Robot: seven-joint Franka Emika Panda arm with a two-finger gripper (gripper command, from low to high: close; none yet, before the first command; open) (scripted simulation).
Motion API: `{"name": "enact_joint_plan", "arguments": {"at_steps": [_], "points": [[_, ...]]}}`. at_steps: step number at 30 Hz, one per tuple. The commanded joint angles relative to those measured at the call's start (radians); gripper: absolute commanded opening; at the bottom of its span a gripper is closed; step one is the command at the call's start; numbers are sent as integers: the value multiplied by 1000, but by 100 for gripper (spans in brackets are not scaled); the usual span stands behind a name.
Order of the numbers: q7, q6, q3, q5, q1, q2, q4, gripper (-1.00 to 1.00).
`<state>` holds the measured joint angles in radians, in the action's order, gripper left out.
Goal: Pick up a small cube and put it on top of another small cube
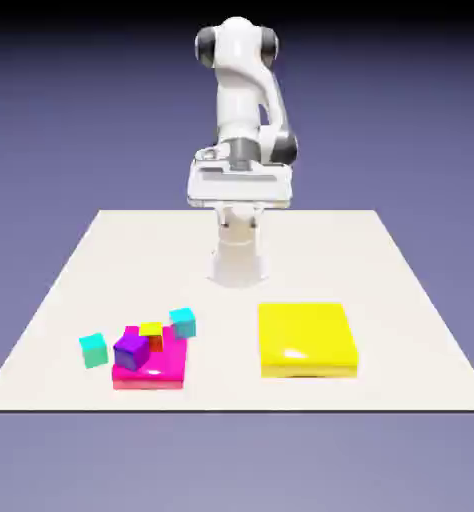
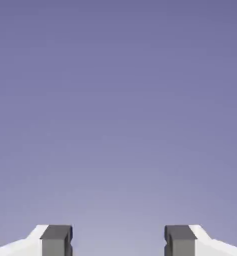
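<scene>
Hand (image 2: 118,241) spread wide, and I've got four small cubes over on the exterior view's left!
Pale, smooth desk (image 1: 181,260), blue-violet backdrop (image 1: 401,120); the purple cube (image 1: 131,351) sits turned, one upright edge toward the camera, overlapping the pink block (image 1: 151,376) in view. The yellow-topped cube (image 1: 151,335) is just behind it, the cyan cube (image 1: 183,323) by the block's far corner, the teal cube (image 1: 94,350) off its side, slightly angled.
</scene>
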<state>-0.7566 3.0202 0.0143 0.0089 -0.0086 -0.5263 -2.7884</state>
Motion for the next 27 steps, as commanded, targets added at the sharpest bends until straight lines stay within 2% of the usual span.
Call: {"name": "enact_joint_plan", "arguments": {"at_steps": [1, 23, 27], "points": [[-13, -14, 12, 7, -17, 36, 18, 0], [-298, -321, 272, 170, -394, 834, 411, 0], [-276, -270, 236, 205, -430, 916, 434, 0]]}}
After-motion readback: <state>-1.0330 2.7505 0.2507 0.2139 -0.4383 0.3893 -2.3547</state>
